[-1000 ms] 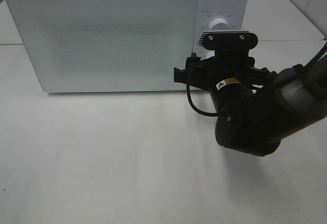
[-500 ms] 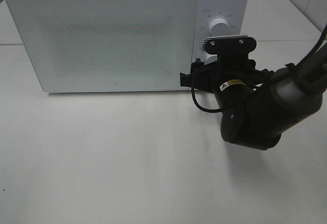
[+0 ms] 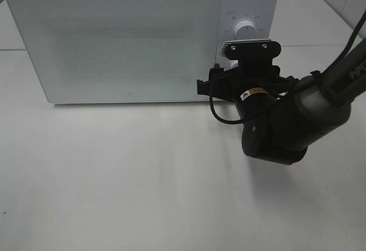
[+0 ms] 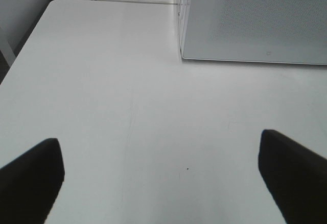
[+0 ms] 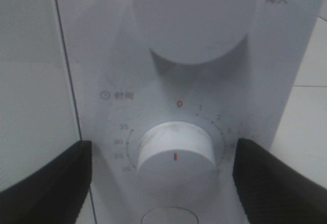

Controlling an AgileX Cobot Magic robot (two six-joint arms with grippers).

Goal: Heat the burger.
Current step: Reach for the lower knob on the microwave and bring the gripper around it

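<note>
The burger is out of view; the white microwave (image 3: 131, 45) stands shut with its frosted door closed. My right arm (image 3: 274, 131) reaches up to the control panel on the microwave's right side. In the right wrist view my right gripper (image 5: 163, 183) is open, its two dark fingers (image 5: 46, 183) standing either side of the lower timer knob (image 5: 173, 157) without closing on it. The knob's red mark lines up with the red 0 on the scale. My left gripper (image 4: 162, 180) hangs open over bare table, with nothing between its fingers.
The upper power knob (image 3: 245, 28) sits above the arm's camera mount and fills the top of the right wrist view (image 5: 194, 17). The microwave's front left corner (image 4: 181, 55) lies ahead of the left gripper. White tabletop (image 3: 114, 176) spreads in front of the microwave.
The right arm has shifted slightly in front of the control panel, first right, then back left and closer to the panel. Both grippers stay open.
</note>
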